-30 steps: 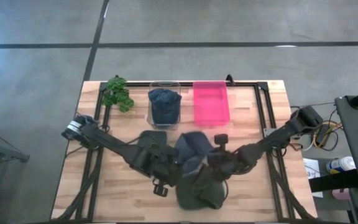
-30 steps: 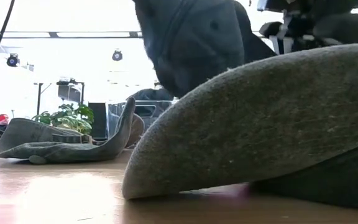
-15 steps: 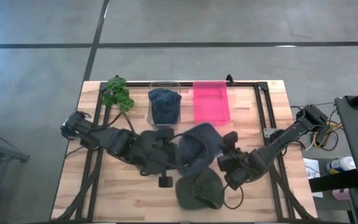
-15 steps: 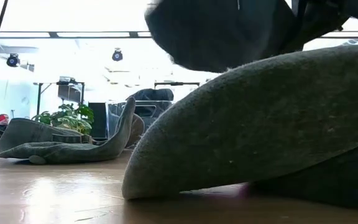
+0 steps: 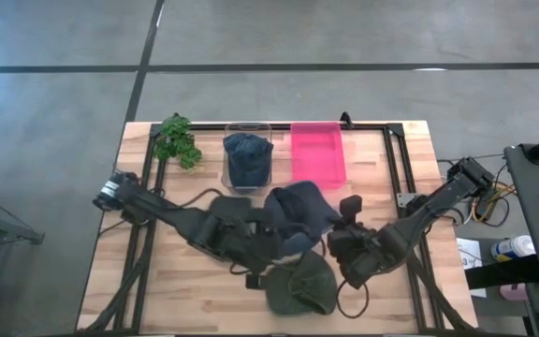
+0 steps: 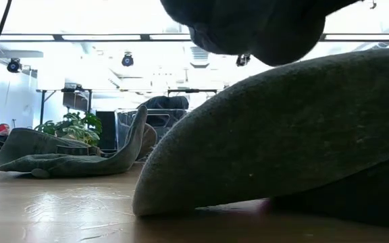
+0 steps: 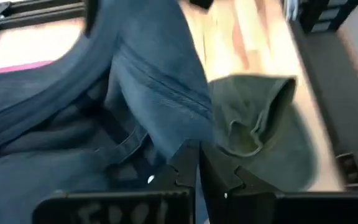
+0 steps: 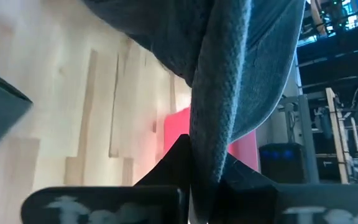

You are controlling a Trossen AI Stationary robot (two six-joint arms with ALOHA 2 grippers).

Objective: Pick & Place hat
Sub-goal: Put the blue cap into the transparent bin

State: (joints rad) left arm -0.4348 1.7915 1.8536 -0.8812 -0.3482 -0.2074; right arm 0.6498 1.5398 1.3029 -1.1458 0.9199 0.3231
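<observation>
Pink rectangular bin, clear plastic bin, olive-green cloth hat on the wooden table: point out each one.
Pink rectangular bin [image 5: 318, 154], high view, on its floor.
Clear plastic bin [image 5: 248, 127], high view, on its far rim.
Olive-green cloth hat [image 5: 299, 290], high view, on its crown.

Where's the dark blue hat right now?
High view: the dark blue fabric hat hangs mid-table between both pincers, just in front of the pink bin, above the olive green hat.
</observation>
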